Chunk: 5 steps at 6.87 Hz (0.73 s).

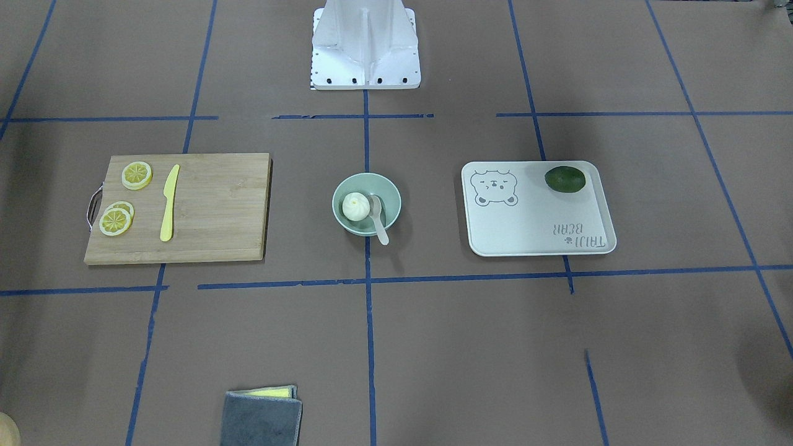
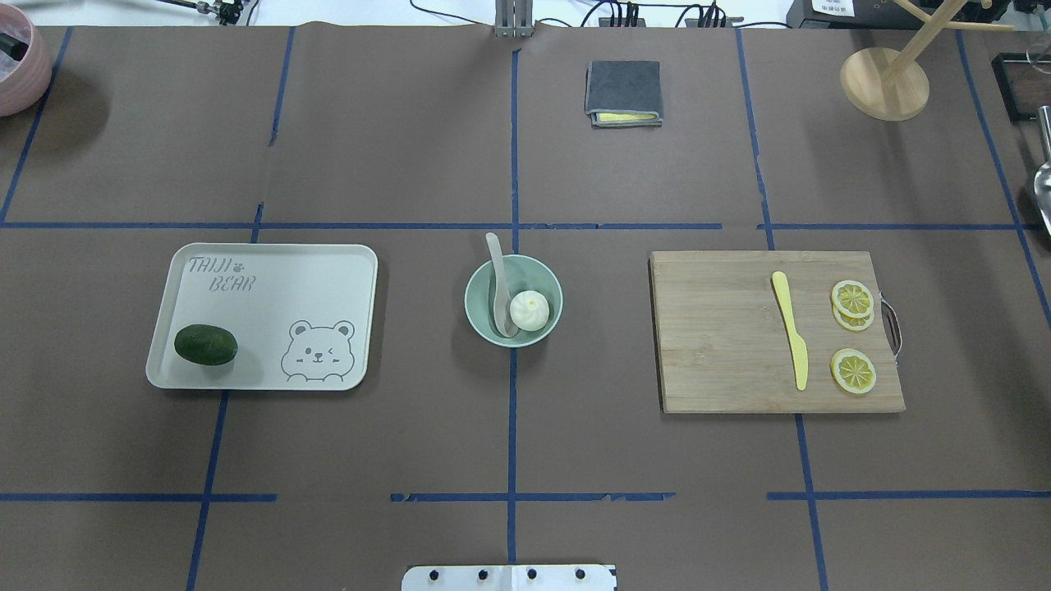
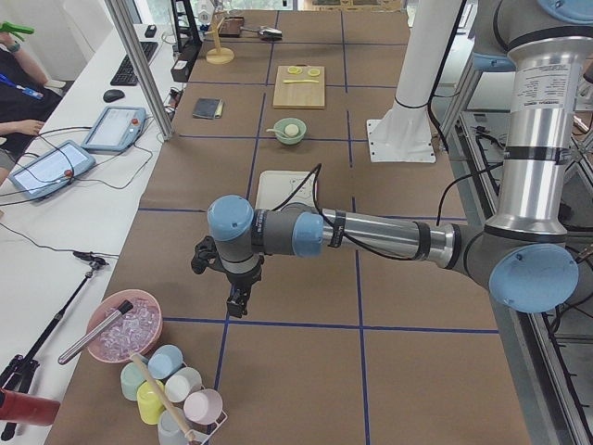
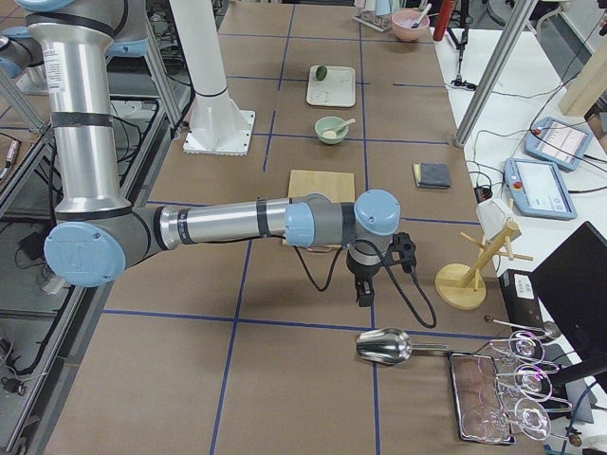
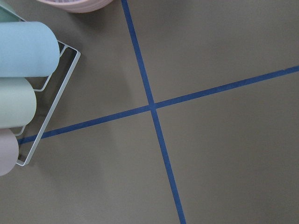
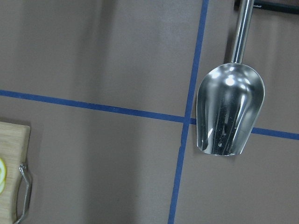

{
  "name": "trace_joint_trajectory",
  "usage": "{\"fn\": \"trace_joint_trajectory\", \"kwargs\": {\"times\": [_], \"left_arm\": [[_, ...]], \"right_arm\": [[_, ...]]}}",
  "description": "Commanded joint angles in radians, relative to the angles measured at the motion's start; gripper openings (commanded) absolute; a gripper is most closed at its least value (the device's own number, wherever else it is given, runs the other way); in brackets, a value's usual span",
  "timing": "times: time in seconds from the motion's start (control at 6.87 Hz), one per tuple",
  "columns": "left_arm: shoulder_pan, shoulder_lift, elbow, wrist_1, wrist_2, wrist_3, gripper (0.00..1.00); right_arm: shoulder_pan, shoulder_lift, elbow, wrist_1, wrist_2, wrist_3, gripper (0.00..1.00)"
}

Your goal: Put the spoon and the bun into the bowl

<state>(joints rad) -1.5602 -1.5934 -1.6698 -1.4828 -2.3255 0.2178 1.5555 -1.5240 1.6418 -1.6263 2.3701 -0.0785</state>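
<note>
L jaws, seen only from the side cam, hung over the bench [image 2: 410,148] well left of the bowl [image 2: 552,283], nr a cup rack [image 3: 176,394]; open or closed, couldn't tell. Tray [image 2: 271,295] left of bowl held one dark green fruit [image 2: 205,345]. Bowl held the bun [image 2: 530,311] and the spoon [image 2: 497,279], w/ handle sticking over the rim. Board [image 2: 714,328] right of bowl carried a knife [image 2: 792,341] and lemon slices [image 2: 853,371]. R jaws hung well right of bowl, above a metal scoop [image 6: 229,109]; state also couldn't tell.
</note>
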Motion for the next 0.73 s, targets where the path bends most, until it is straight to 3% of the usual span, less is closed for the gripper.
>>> {"fn": "trace_joint_trajectory", "kwargs": {"times": [0.0,0.58], "left_arm": [[-0.001,0.012,0.001,0.001,0.000,-0.001,1.00],[-0.001,0.035,0.019,-0.002,-0.002,-0.008,1.00]], "right_arm": [[0.009,-0.019,-0.007,0.025,0.000,0.003,1.00],[0.009,-0.018,-0.005,0.023,0.009,0.008,1.00]]}}
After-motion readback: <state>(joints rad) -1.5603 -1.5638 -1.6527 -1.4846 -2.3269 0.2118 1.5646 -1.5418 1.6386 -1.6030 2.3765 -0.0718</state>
